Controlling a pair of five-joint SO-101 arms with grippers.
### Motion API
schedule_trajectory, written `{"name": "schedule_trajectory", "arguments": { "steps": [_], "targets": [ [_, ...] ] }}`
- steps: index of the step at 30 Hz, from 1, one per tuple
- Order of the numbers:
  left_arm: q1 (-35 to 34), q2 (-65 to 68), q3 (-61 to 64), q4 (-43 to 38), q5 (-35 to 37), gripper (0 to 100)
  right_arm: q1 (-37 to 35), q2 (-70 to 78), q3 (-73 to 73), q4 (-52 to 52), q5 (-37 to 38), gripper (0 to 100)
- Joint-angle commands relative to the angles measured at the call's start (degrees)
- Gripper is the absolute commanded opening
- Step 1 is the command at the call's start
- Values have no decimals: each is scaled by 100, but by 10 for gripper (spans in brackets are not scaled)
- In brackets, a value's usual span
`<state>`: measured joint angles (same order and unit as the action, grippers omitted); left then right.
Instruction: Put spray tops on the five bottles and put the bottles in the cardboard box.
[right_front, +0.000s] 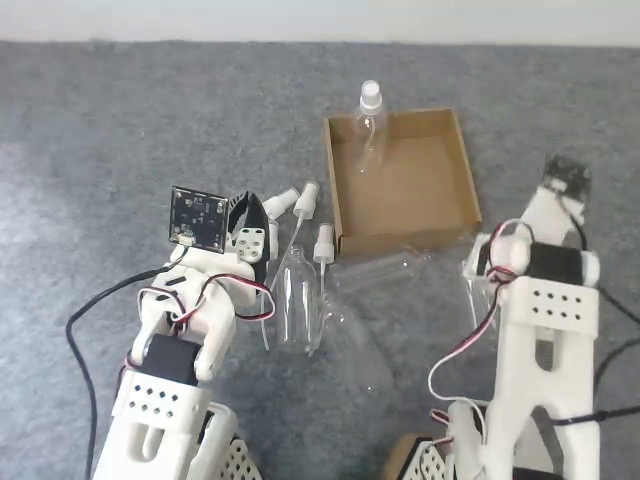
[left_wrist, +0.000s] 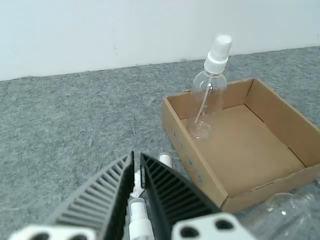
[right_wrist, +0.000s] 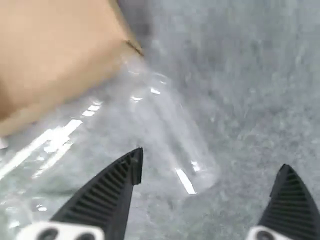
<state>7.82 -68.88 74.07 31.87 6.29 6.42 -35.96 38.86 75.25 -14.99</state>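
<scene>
Left of the desk's (right_front: 100, 120) middle, the left gripper (left_wrist: 136, 157) has its jaws shut and empty above the table. Just right of it lie loose spray tops (right_front: 307, 195), and near them uncapped bottles (right_front: 295, 295) rest on their sides, close to the near-left corner of the cardboard box (right_front: 335, 180). One capped bottle (right_front: 370, 125) stands upright in the box's far-left corner, so most of the job likely remains. At the box's near-right corner the right gripper (right_wrist: 212, 160) hangs wide open above a clear bottle (right_wrist: 165, 130) lying just beside the cardboard. The step in hand looks like picking up that bottle with the right gripper. To do it well, the right jaws should probably close around the bottle's body rather than its neck, and gently, since thin clear plastic is likely to dent or squirt free. Stand the bottle up with its mouth clear. The left arm should then bring a top in line with the mouth, feed the tube in first, and only then press or twist the collar down squarely.
</scene>
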Motion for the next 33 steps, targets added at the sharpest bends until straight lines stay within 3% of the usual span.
{"name": "schedule_trajectory", "arguments": {
  "steps": [1, 3, 9, 14, 20, 24, 27, 30, 33],
  "targets": [
    [-9, -53, -48, -141, -53, 12, -699, 22, -941, 470, -79, 362],
    [-26, -53, -48, -141, -53, 12, -936, 22, -791, 470, 105, 362],
    [-26, -53, -48, -141, -53, 12, -954, 22, 334, 259, 1776, 362],
    [9, -53, -40, -141, -53, 12, -875, -22, 1503, -303, 2470, 362],
    [-35, -53, -31, -123, -53, 12, -119, -22, 2154, -1411, 3323, 362],
    [0, -18, -40, -123, -9, 12, 84, -48, 2567, -1473, 4334, 363],
    [18, -9, -40, -105, 0, 12, 374, -48, 2664, -1455, 4431, 362],
    [-26, 0, -127, -79, 0, 12, 919, -48, 2593, -1481, 4563, 362],
    [-35, 149, -637, 589, -18, 12, 1701, 22, 2215, -1446, 5029, 361]
  ]
}}
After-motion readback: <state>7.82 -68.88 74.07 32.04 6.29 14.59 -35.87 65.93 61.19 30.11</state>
